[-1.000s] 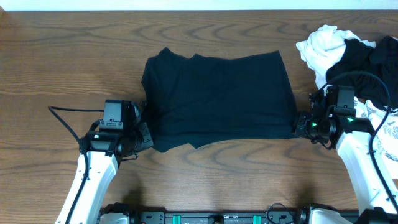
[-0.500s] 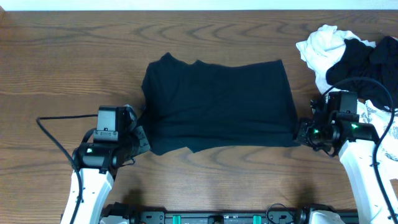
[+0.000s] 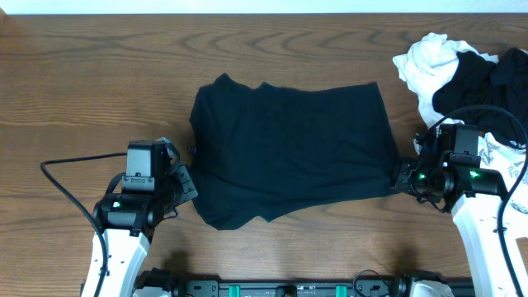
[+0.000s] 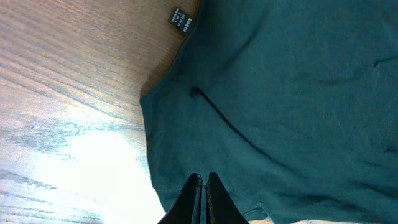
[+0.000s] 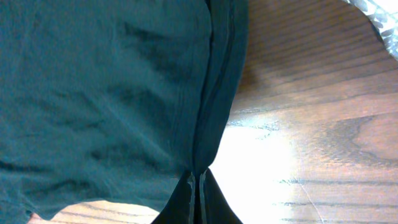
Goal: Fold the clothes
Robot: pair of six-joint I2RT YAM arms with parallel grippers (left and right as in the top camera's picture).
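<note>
A plain black garment (image 3: 289, 144) of the clothes lies spread flat in the middle of the wooden table (image 3: 99, 74). My left gripper (image 3: 191, 183) is shut above its near left corner, and in the left wrist view the closed gripper (image 4: 203, 179) hovers over the dark fabric (image 4: 280, 93) below a small neck label (image 4: 181, 19). My right gripper (image 3: 396, 175) is shut on the near right corner. The folded side edge of the cloth (image 5: 106, 81) runs straight into the closed right gripper (image 5: 198, 174).
A heap of other clothes sits at the back right: a white one (image 3: 429, 62), a black one (image 3: 487, 78) and a leaf-print one (image 3: 507, 165) beside the right arm. The left arm's cable (image 3: 74, 161) loops over the table to the left.
The right gripper has moved toward the table's front edge, the left one hardly at all. The garment's near edge has come forward too, and its near left corner now reaches lower.
</note>
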